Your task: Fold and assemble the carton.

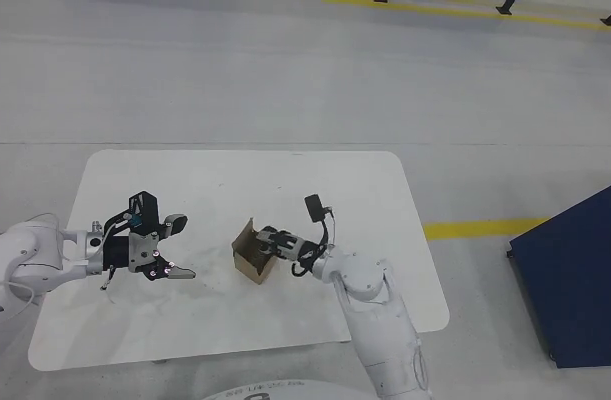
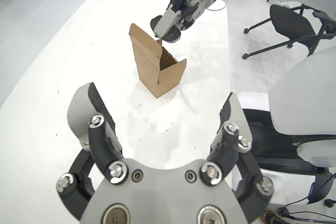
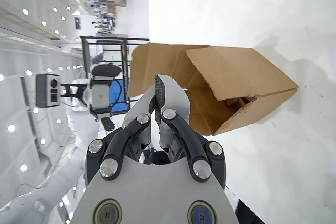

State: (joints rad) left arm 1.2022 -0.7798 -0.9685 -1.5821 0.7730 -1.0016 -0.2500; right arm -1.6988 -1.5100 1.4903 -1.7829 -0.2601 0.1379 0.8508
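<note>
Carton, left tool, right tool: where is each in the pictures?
carton (image 2: 147,62): left wrist view, on a side wall.
left tool (image 1: 180,247): top view, midway between its open fingertips.
right tool (image 3: 158,86): right wrist view, between its shut fingertips.

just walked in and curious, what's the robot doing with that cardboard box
A two-armed robot is assembling a small brown carton, which stands upright on the white table with its top flaps open. The right end effector is shut, with its tip at the edge of one top flap. The left end effector is open and hangs over the table, apart from the carton and touching nothing.
</note>
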